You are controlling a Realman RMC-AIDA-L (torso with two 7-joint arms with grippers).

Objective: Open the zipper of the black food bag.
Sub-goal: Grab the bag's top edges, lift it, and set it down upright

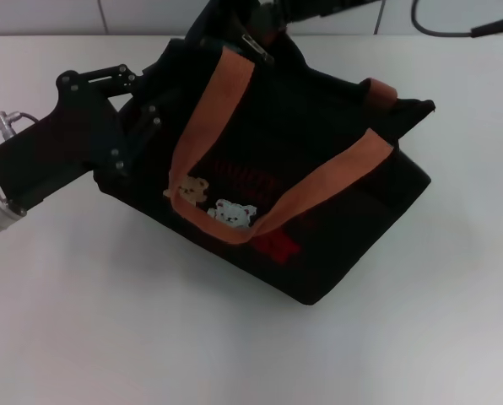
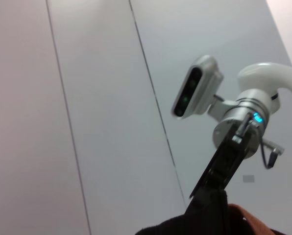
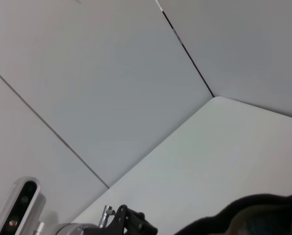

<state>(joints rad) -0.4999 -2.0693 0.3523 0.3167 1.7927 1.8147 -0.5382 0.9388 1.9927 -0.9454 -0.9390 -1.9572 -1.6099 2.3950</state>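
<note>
Left gripper (image 1: 142,105): matte black linkage body with small round screws, silver wrist collar with a green light and a metal plug fitting; right gripper (image 2: 219,188): black body on a silver ring with a blue light, white arm, grey camera pod, thin black cable.

The support surface is a flat, matte white table (image 1: 108,329). One item rests directly on it: a boxy black fabric food bag (image 1: 319,169) with orange-brown strap handles, positioned toward the far side.
</note>
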